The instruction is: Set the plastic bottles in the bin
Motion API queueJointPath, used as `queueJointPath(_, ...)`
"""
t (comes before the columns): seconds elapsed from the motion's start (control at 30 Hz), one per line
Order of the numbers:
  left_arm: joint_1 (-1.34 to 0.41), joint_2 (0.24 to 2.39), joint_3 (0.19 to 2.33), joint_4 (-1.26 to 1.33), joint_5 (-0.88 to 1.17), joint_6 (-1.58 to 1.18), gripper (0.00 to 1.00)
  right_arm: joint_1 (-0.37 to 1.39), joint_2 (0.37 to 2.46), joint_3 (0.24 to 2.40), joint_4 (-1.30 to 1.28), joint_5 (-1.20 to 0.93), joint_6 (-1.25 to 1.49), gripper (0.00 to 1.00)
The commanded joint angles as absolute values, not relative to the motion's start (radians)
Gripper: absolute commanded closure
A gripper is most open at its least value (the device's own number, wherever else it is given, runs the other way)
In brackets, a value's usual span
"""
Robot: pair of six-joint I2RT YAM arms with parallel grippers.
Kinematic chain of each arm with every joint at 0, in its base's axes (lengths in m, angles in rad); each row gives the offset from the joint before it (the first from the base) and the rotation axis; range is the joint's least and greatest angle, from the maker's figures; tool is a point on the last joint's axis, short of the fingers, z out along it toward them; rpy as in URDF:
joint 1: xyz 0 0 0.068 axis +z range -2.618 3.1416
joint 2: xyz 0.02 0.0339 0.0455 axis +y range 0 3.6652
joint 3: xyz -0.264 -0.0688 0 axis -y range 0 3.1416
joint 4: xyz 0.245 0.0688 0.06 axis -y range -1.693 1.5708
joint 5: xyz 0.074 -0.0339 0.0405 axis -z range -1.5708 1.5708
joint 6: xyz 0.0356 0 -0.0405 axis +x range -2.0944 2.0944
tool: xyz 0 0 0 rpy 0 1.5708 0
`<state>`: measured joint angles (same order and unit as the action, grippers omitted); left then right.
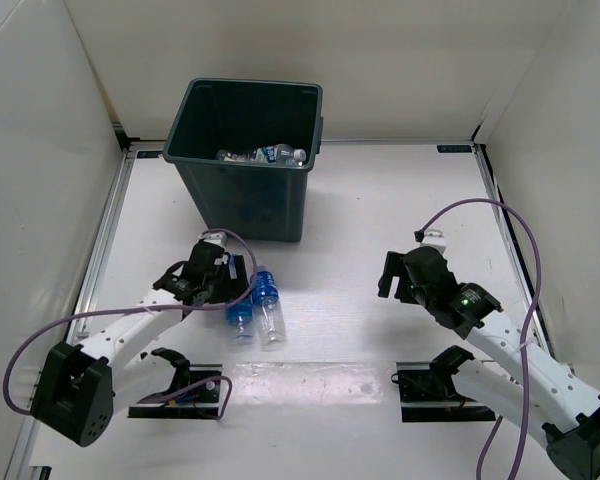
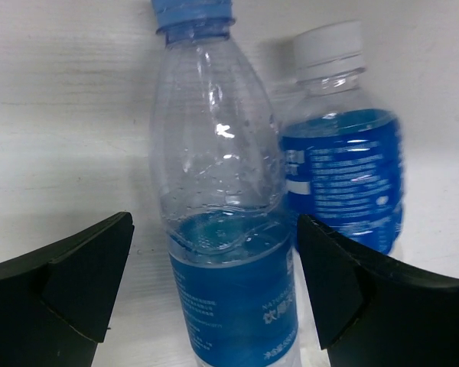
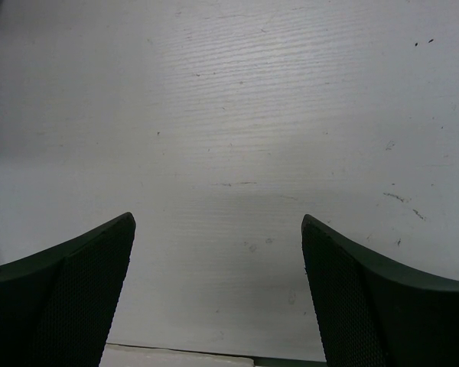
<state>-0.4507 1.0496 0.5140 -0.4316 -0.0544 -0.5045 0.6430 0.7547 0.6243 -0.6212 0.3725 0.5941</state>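
Observation:
Two clear plastic bottles with blue labels lie side by side on the table, one to the right of the other. My left gripper is open and low over them. In the left wrist view its jaws straddle the blue-capped bottle without closing on it. The white-capped bottle lies just right of it, beside the right finger. The dark green bin stands behind, with other bottles lying inside. My right gripper is open and empty over bare table.
White walls enclose the table on the left, back and right. The bin stands close behind my left gripper. Two black arm mounts sit at the near edge, with purple cables looping off both arms.

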Motion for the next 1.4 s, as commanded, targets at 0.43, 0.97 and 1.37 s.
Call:
queueJointPath(0.43,-0.457,1.145,0.595,-0.495,-0.044,-0.545,0.34,0.653,0.761,0.637,-0.604,0.403,0.591,0.1)
queueJointPath(0.97,-0.469,0.643,0.948,-0.867,-0.308,-0.543,0.45,0.663,0.768,0.64,-0.606,0.419,0.6,0.1)
queueJointPath(1.37,-0.469,1.01,1.607,-0.715,-0.347,-0.399,0.4,0.666,0.778,0.644,-0.609,0.422,0.603,0.1)
